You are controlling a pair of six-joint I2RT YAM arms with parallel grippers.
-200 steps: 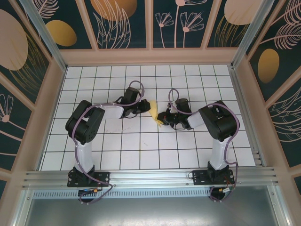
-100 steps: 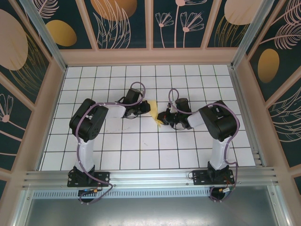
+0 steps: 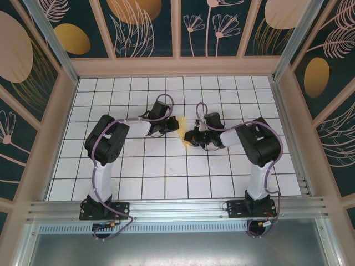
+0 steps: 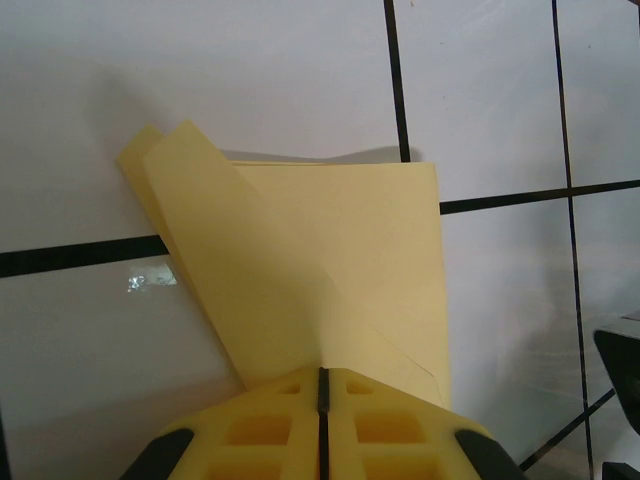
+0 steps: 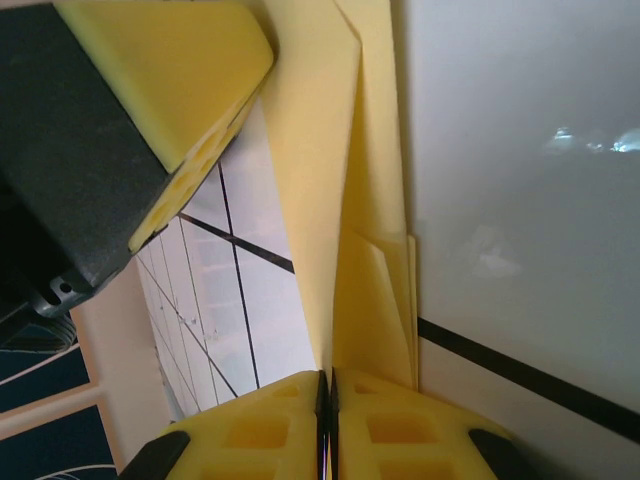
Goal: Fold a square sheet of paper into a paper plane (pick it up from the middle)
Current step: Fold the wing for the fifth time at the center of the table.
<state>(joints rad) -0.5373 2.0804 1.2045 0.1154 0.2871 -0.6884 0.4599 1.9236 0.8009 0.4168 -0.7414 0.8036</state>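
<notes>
both left gripper [image 4: 322,388] and right gripper [image 5: 326,388] pinch folded yellow paper [image 4: 335,255]

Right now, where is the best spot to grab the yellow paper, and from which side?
Probably a folded edge, coming in level from the side. The paper is flat, thin layers, so an edge slips between jaws. The left gripper and right gripper each pinch an edge that way, from opposite sides.
</notes>
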